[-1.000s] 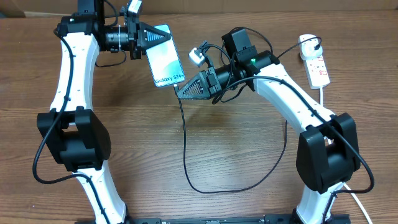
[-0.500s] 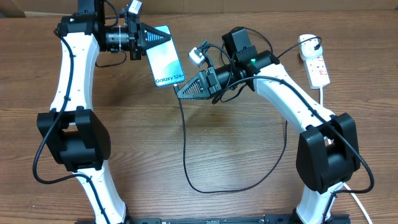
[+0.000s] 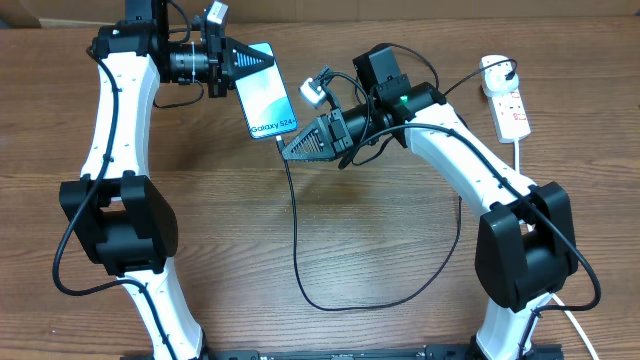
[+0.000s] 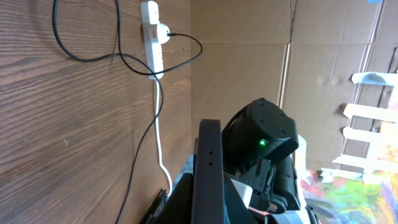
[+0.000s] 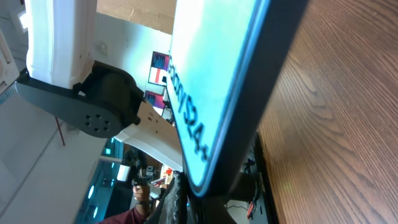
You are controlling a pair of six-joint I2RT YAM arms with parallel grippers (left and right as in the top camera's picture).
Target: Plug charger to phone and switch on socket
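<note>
My left gripper (image 3: 243, 62) is shut on the top end of the phone (image 3: 266, 100) and holds it above the table, with its "Galaxy S24" screen facing up. In the left wrist view the phone's dark edge (image 4: 208, 168) stands between the fingers (image 4: 208, 208). My right gripper (image 3: 288, 149) is shut on the connector end of the charger (image 3: 297, 240), right at the phone's bottom edge. In the right wrist view the phone (image 5: 211, 81) fills the frame above the fingers (image 5: 211, 202); the connector tip is hidden. The black cable loops across the table to a white plug (image 3: 495, 68) in the socket (image 3: 512, 108).
The socket (image 4: 152, 31) lies at the table's far right with its thick white cord (image 4: 157, 137) trailing toward the front. Cardboard walls stand behind the table. The charger cable's loop (image 3: 345, 303) lies on the wood between the two arm bases.
My right gripper has shifted slightly left, closer to the phone's bottom edge. The left arm and phone have stayed still.
</note>
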